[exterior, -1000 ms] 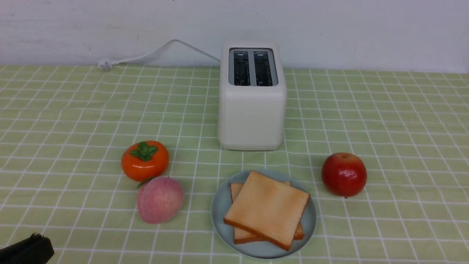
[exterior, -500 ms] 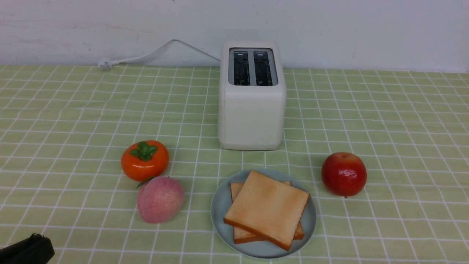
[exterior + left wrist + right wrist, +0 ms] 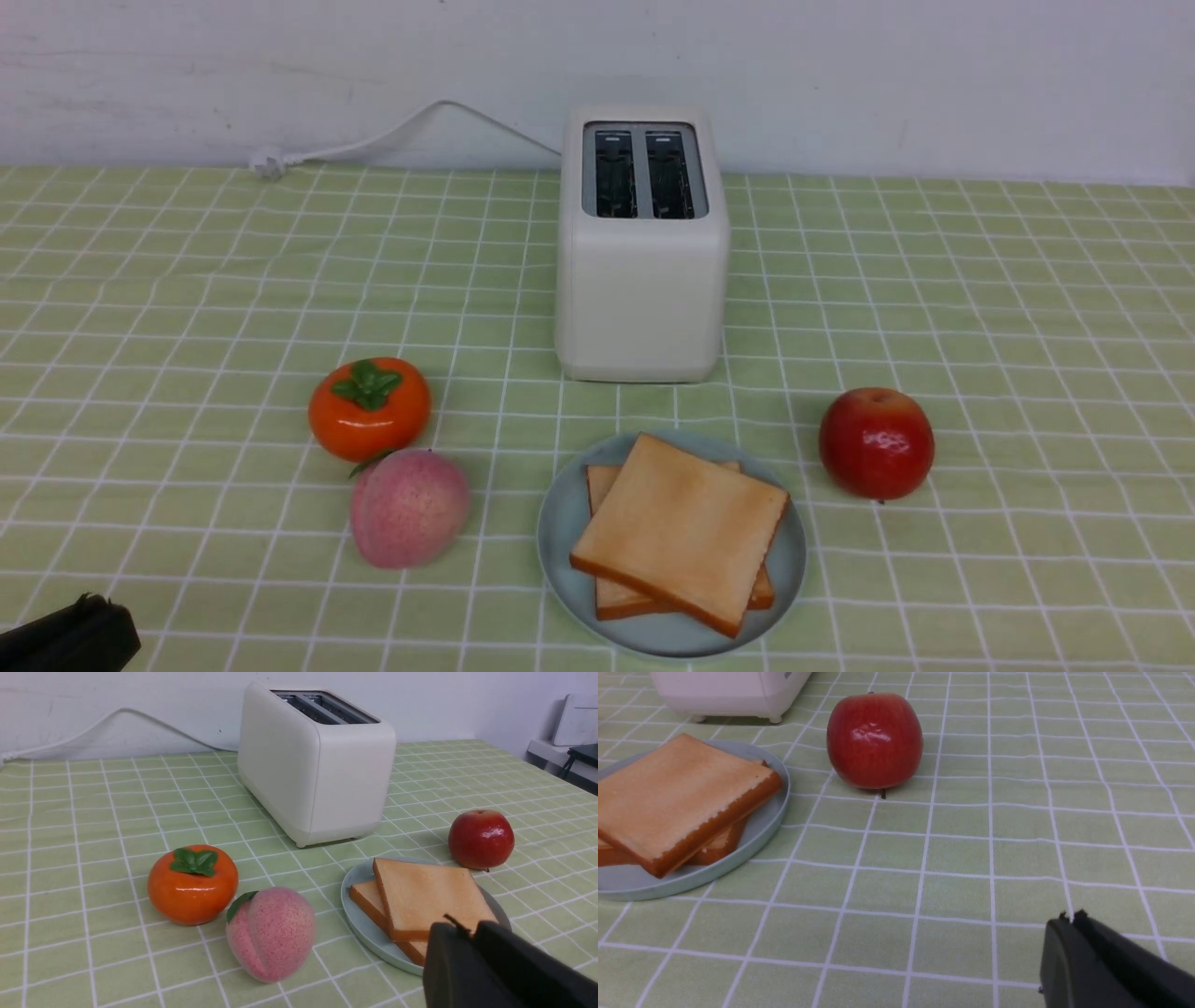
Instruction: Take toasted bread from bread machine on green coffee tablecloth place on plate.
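Observation:
Two slices of toasted bread (image 3: 681,532) lie stacked on the pale blue-green plate (image 3: 560,532), the upper one turned at an angle. The plate sits on the green coffee tablecloth (image 3: 187,280) just in front of the bread machine (image 3: 642,280), whose two slots show no bread. My left gripper (image 3: 84,635) is raised at the near left corner; in the left wrist view it (image 3: 467,928) is shut and empty, short of the plate (image 3: 364,926). My right gripper (image 3: 1071,917) is shut and empty over bare cloth to the right of the plate (image 3: 775,812). It is outside the front view.
An orange persimmon (image 3: 370,409) and a pink peach (image 3: 409,509) sit left of the plate. A red apple (image 3: 876,443) stands right of it. The white power cord (image 3: 392,135) runs along the wall behind the toaster to the left.

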You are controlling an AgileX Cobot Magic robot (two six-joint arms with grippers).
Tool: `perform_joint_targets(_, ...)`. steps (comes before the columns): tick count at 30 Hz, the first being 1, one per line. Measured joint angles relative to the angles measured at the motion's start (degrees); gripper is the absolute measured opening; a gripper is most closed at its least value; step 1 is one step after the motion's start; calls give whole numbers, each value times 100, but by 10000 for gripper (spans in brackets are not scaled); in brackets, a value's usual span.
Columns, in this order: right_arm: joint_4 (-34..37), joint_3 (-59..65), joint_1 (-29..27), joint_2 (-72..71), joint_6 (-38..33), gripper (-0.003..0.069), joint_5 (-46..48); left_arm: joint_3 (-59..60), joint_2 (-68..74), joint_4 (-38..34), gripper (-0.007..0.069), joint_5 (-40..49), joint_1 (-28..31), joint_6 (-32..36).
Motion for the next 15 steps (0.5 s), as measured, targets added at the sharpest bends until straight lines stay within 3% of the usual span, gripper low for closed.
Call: perform_joint_targets(15, 0, 0, 0, 0, 0, 5, 0, 0, 0, 0, 69, 0, 0, 0)
